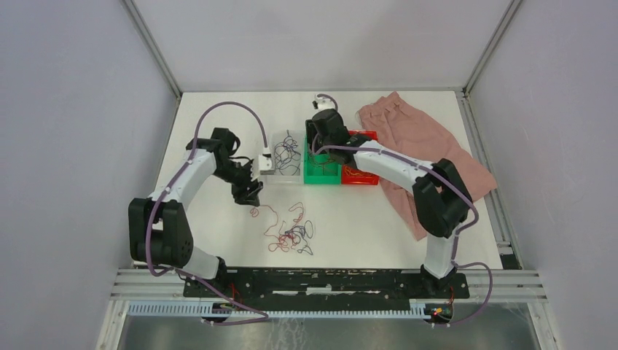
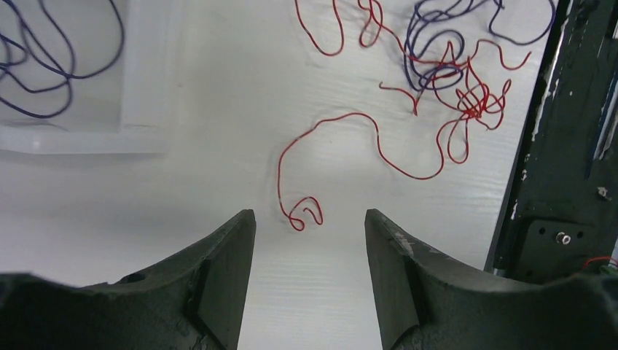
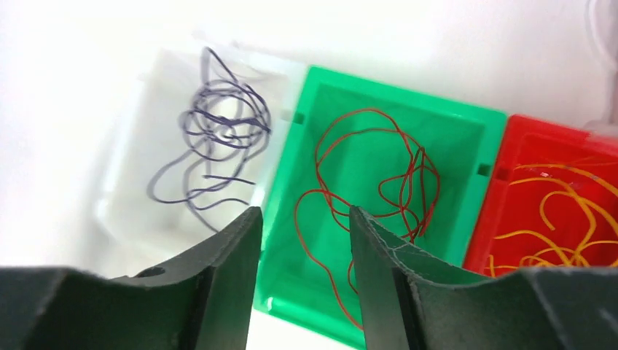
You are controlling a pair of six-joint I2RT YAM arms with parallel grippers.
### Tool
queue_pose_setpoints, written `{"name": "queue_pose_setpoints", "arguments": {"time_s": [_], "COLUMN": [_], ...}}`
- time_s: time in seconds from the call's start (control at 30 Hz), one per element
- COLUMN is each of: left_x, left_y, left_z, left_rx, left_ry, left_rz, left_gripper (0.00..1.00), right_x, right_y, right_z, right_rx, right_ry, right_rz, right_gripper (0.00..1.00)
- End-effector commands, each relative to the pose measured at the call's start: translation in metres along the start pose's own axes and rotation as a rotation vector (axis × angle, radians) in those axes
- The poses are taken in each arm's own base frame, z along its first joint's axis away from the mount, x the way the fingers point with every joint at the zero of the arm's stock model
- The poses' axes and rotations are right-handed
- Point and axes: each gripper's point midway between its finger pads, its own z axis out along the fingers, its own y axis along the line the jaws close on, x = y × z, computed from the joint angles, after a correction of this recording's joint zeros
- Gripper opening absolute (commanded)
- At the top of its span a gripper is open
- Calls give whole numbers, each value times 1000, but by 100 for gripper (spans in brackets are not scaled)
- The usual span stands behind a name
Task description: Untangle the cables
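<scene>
Tangle: the loose cables [image 1: 291, 233] lie knotted on the white table [image 1: 379, 233] in front of the arm bases. Red and dark purple loops run through one another, and the left wrist view has the knot [image 2: 452, 73] at its top right.
Stray end: one red strand [image 2: 364, 146] trails out of that knot and finishes in a small curl, flat on the table.
Left arm: the left gripper [image 1: 248, 192] hangs over the table just beside the clear bin [image 1: 284, 171]. Its jaws are well apart and there's nothing in them. The curl lies below the gap, and neither fingertip touches it.
Right arm: the right gripper [image 3: 302, 215] is up over the row of bins, jaws moderately apart. Nothing is pinched between the fingers [image 3: 226, 277].
Clear bin contents: dark purple wires [image 3: 218, 138], coiled loosely.
Middle bin: the green bin [image 3: 452, 146] holds red wires [image 3: 408, 182] in wide loops, showing right through the right gripper's gap.
End bin: the red bin [image 3: 539, 138] holds orange-yellow wires [image 3: 561, 211].
Row: clear, green and red stand side by side, walls touching.
Far right: a pink cloth [image 1: 415, 135] is spread on the table beside the red bin, partly under the right arm.
</scene>
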Motion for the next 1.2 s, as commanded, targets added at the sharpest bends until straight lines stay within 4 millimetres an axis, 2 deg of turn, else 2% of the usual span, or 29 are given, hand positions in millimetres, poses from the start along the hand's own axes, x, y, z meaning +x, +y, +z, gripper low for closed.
{"name": "queue_pose_setpoints", "arguments": {"time_s": [0.0, 0.17, 0.33, 0.53, 0.63, 0.7, 0.8, 0.87, 0.9, 1.03, 1.07, 1.17], "left_x": [15, 36, 56, 72, 75, 76, 74, 69, 64, 23, 13, -29], "left_y": [3, 8, 6, 12, 18, 18, 14, 14, 14, 10, 2, -1], "left_z": [8, 29, 46, 54, 56, 59, 61, 57, 54, 21, 11, -22], "left_rx": [-28, -50, -34, -36, -63, -70, -61, -78, -88, -110, -94, -120], "left_ry": [42, 70, 101, 153, 159, 154, 142, 129, 120, 54, 37, -38], "left_rz": [140, 133, 156, 200, 220, 228, 240, 253, 260, 296, 293, 327], "left_gripper": [64, 63, 63, 57, 51, 43, 23, 8, 4, 3, 3, 3], "right_x": [-54, -57, -52, -38, -32, -28, -22, -18, -18, -16, -16, -17], "right_y": [14, 9, 2, -8, -8, -6, -2, 1, 2, 17, 23, 44], "right_z": [-48, -82, -115, -138, -145, -148, -151, -153, -155, -162, -164, -171], "right_rx": [-96, -135, -173, -185, -202, -218, -238, -257, -270, -362, -395, -511], "right_ry": [-155, -191, -217, -220, -211, -205, -197, -192, -192, -196, -197, -201], "right_rz": [67, 89, 110, 109, 118, 123, 128, 130, 130, 126, 124, 122], "right_gripper": [56, 61, 63, 61, 58, 57, 54, 54, 54, 54, 54, 55]}}
